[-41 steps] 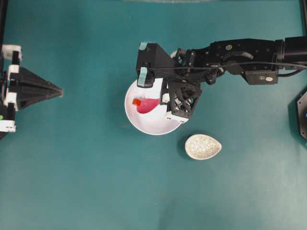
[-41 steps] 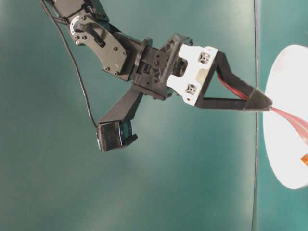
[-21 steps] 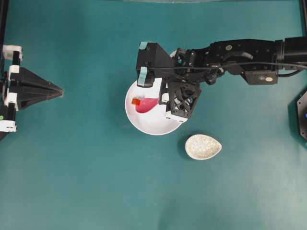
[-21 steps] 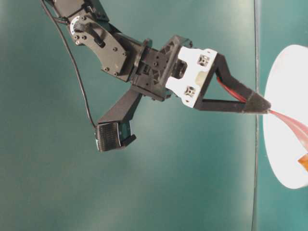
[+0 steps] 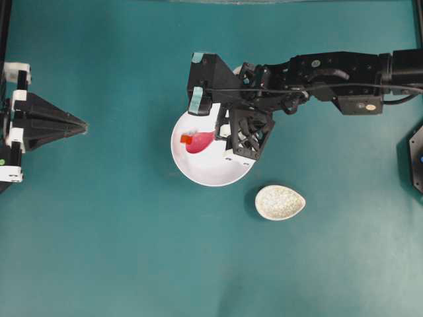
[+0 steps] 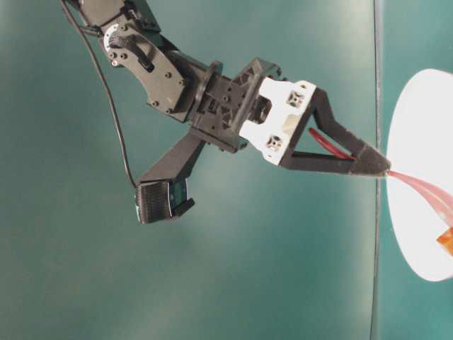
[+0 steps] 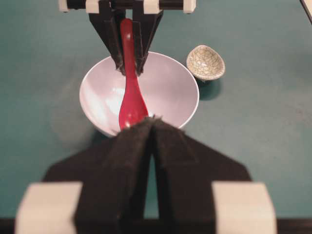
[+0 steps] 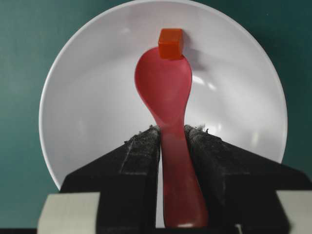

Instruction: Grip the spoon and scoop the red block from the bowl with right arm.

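Note:
My right gripper [image 8: 171, 131] is shut on the handle of the pink-red spoon [image 8: 163, 87], just behind the scoop. The scoop lies inside the white bowl [image 8: 83, 87], its tip touching the small red block [image 8: 170, 43] near the bowl's far wall. From overhead, the right gripper [image 5: 223, 136] reaches over the bowl [image 5: 198, 175] from the right, with the spoon [image 5: 202, 140] pointing left at the block [image 5: 186, 139]. The left gripper [image 5: 84, 124] is shut and empty at the table's left edge, far from the bowl.
A small speckled egg-shaped dish [image 5: 280, 202] sits on the teal table to the lower right of the bowl. In the left wrist view this dish [image 7: 205, 62] is right of the bowl [image 7: 170, 92]. A black fixture [image 5: 416, 158] stands at the right edge.
The right gripper has shifted slightly left. The left arm has not moved.

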You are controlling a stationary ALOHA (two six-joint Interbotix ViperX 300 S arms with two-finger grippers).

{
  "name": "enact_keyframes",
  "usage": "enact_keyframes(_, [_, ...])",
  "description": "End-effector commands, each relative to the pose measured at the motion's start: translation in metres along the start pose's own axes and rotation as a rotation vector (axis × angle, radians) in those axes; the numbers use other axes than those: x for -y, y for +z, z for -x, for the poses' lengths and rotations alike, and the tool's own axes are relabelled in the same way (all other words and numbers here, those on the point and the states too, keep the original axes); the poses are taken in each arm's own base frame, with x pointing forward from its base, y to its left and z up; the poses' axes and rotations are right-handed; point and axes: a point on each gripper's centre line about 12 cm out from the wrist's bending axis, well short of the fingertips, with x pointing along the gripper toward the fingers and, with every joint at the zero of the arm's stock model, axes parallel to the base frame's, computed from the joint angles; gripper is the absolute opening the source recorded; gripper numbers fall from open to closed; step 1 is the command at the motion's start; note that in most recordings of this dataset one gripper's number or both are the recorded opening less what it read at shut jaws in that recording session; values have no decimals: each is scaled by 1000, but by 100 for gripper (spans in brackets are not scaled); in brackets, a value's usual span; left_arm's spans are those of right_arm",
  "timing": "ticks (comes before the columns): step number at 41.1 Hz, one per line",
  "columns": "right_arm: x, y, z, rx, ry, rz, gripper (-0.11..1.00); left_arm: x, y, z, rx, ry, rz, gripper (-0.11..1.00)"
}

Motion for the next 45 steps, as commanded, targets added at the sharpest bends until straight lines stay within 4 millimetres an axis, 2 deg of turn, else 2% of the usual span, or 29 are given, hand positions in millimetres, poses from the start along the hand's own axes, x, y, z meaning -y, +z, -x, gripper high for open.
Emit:
enact_keyframes(1, [-2, 13, 18, 66, 0, 5, 25, 0, 7, -1, 20, 2, -1, 0])
enact_keyframes(24, [-3, 15, 26, 87, 4, 2, 25, 0, 7, -1, 20, 2, 1, 0])
enact_keyframes(35, [-1, 22, 28, 161, -2, -68, 25, 0, 8, -1, 20, 2, 2, 0])
enact_keyframes(45, [0, 12, 32, 175, -5, -94, 25, 0, 8, -1, 22, 2, 2, 0])
